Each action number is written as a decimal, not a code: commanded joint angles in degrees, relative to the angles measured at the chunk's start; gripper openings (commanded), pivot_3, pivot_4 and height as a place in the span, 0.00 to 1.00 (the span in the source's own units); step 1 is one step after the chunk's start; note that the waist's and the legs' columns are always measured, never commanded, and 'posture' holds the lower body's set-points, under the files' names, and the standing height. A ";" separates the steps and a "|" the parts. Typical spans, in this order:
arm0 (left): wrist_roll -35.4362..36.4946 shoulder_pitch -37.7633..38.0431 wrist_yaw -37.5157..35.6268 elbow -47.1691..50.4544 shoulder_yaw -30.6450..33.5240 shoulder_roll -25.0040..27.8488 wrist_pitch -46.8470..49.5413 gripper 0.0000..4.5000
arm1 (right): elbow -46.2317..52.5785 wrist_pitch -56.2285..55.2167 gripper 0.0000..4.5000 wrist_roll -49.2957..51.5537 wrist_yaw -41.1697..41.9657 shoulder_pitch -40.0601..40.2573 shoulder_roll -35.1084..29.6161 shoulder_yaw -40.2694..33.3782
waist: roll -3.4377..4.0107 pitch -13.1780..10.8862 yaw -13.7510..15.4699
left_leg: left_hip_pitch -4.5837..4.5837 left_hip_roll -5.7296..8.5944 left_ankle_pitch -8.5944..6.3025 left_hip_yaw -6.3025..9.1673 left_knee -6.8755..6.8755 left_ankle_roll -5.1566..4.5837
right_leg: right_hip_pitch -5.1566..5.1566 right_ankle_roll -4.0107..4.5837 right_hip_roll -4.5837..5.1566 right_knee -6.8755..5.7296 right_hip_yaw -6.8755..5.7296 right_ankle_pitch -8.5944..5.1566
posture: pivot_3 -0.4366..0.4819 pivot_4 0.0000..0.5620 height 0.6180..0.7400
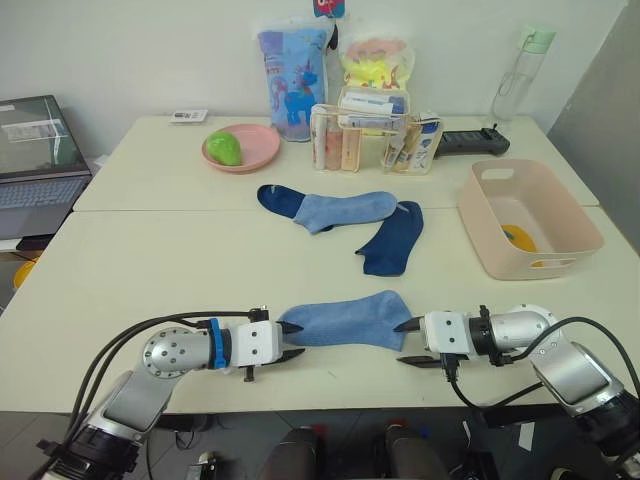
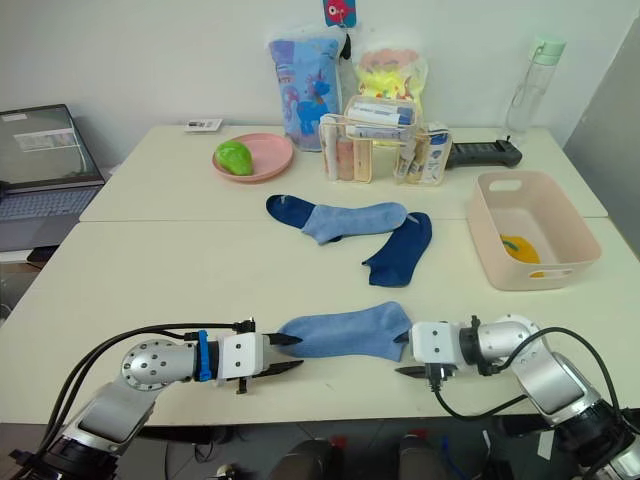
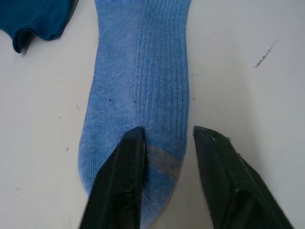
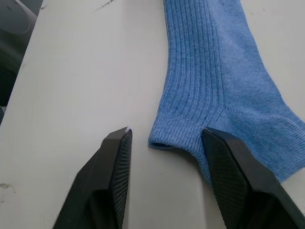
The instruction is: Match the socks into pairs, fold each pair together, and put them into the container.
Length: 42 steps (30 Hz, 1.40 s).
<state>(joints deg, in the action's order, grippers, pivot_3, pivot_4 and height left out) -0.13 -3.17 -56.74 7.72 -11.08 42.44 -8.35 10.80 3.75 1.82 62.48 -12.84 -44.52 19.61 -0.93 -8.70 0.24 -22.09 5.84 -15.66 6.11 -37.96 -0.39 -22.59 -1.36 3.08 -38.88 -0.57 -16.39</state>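
A light blue sock [image 1: 345,320] lies flat near the table's front edge. My left gripper [image 1: 292,340] is open at its toe end; in the left wrist view one finger [image 3: 121,176] rests over the toe of the sock [image 3: 138,86]. At the cuff end my right gripper [image 1: 408,342] is also open, straddling the cuff corner [image 4: 174,138]. Farther back, another light blue sock [image 1: 345,210] overlaps a navy sock [image 1: 278,200], and a second navy sock [image 1: 393,238] lies beside them. The pale pink container [image 1: 500,255] stands at the right with something mustard-yellow [image 1: 518,238] inside.
A pink plate [image 1: 262,150] with a green object, a clear organiser [image 1: 375,135] of toiletries, two printed bags, a bottle [image 1: 520,75] and a black device [image 1: 470,140] line the back. A laptop [image 1: 35,160] sits off to the left.
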 commanded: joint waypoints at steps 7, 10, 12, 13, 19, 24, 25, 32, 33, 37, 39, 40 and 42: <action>1.13 -1.08 0.64 -0.16 0.40 -0.86 4.10 0.00 | -0.14 1.21 0.01 1.27 0.52 -1.11 0.58 -2.02 | 0.02 -0.02 -0.01 | 0.22 0.00 -0.02 0.04 0.02 -0.01 | 0.25 -0.02 0.00 0.06 -0.03 -0.02 | 0.48 0.27 1.00; 4.32 -0.67 -0.63 1.20 1.25 -0.80 5.97 0.00 | 1.10 2.54 0.01 2.80 0.59 -1.64 0.80 -2.88 | 0.02 -0.02 -0.01 | 0.22 0.00 -0.02 0.04 0.02 -0.02 | 0.25 -0.02 0.00 0.06 -0.02 -0.02 | 0.48 0.27 1.00; 7.60 -0.65 -1.10 3.73 2.81 -0.83 8.52 0.00 | 3.65 6.27 0.01 6.43 1.20 -1.89 0.94 -4.22 | 0.03 -0.08 -0.02 | 0.21 0.00 -0.03 0.04 0.02 -0.02 | 0.24 -0.02 0.00 0.07 -0.02 -0.02 | 0.48 0.27 1.00; 9.96 -0.45 -1.95 5.49 3.76 -0.29 10.21 0.00 | 5.71 9.43 0.01 9.18 1.60 -2.02 1.01 -5.14 | 0.03 -0.12 -0.02 | 0.20 0.00 -0.03 0.04 0.02 -0.03 | 0.23 -0.02 0.00 0.06 -0.02 -0.02 | 0.48 0.27 1.00; 31.46 2.82 -9.88 21.43 10.09 10.06 33.51 0.00 | 20.91 35.74 0.01 32.08 7.58 -1.89 -5.77 -9.56 | 0.03 -0.28 -0.21 | 0.14 -0.09 -0.17 0.09 0.03 -0.18 | 0.22 0.03 -0.05 0.16 -0.07 -0.04 | 0.48 0.27 1.00; 41.92 3.67 -12.77 25.10 11.46 16.18 46.16 0.00 | 24.66 49.41 0.01 43.77 7.65 -3.52 -9.34 -10.45 | 0.05 -0.31 -0.15 | 0.17 -0.09 -0.22 0.09 0.03 -0.26 | 0.29 0.03 -0.04 0.26 -0.09 -0.05 | 0.48 0.27 1.00; 41.64 3.72 -13.04 24.83 10.53 16.66 46.87 0.00 | 24.51 50.50 0.01 44.54 7.42 -3.76 -9.24 -10.00 | 0.05 -0.31 -0.14 | 0.17 -0.09 -0.22 0.09 0.03 -0.26 | 0.29 0.03 -0.04 0.26 -0.09 -0.05 | 0.48 0.27 1.00; 36.34 0.16 -6.86 16.22 4.61 11.90 51.13 0.00 | 13.50 44.15 0.01 33.03 1.91 -7.61 -4.47 -4.97 | 0.04 -0.35 0.05 | 0.15 -0.09 -0.22 0.07 0.06 -0.26 | 0.27 0.04 -0.04 0.26 -0.08 -0.05 | 0.48 0.27 1.00; 35.81 -0.43 -6.46 15.46 4.24 11.44 51.29 0.00 | 12.27 42.81 0.01 31.44 1.71 -8.03 -4.18 -4.42 | 0.04 -0.35 0.05 | 0.15 -0.08 -0.22 0.07 0.06 -0.26 | 0.27 0.04 -0.04 0.28 -0.09 -0.05 | 0.48 0.27 1.00; 32.43 -5.28 -5.25 9.92 2.53 8.49 49.60 0.00 | 6.52 38.06 0.01 25.98 2.55 -10.71 -2.75 -1.86 | 0.04 -0.35 0.05 | 0.13 -0.08 -0.21 0.07 0.05 -0.23 | 0.26 0.04 -0.04 0.29 -0.08 -0.05 | 0.48 0.27 1.00; 31.45 -7.11 -5.12 8.06 2.22 7.28 49.24 0.00 | 4.68 36.44 0.01 24.33 3.22 -11.51 -2.16 -1.26 | 0.03 -0.35 0.03 | 0.13 -0.08 -0.21 0.07 0.03 -0.22 | 0.26 0.04 -0.04 0.27 -0.09 -0.05 | 0.48 0.27 1.00; 30.64 -7.81 -5.36 7.40 1.87 7.00 48.59 0.00 | 3.91 35.69 0.01 23.48 3.18 -11.93 -1.83 -1.16 | 0.04 -0.35 -0.01 | 0.12 -0.08 -0.21 0.07 0.03 -0.22 | 0.25 0.04 -0.04 0.28 -0.09 -0.05 | 0.48 0.27 1.00; 28.84 -9.32 -5.93 5.73 1.04 6.36 46.98 0.00 | 2.16 33.85 0.01 21.44 2.92 -12.84 -1.09 -0.80 | 0.04 -0.35 -0.08 | 0.12 -0.08 -0.21 0.07 0.04 -0.15 | 0.24 0.04 -0.04 0.31 -0.08 -0.05 | 0.48 0.27 1.00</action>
<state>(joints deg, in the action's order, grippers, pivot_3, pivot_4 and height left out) 30.15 -11.11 -62.02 14.35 -9.30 49.47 40.62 13.48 39.97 25.11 65.10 -23.90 -46.09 19.01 -0.89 -9.05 0.16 -21.98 5.76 -15.78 6.17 -37.92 -0.38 -22.35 -1.32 3.04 -38.56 -0.65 -16.44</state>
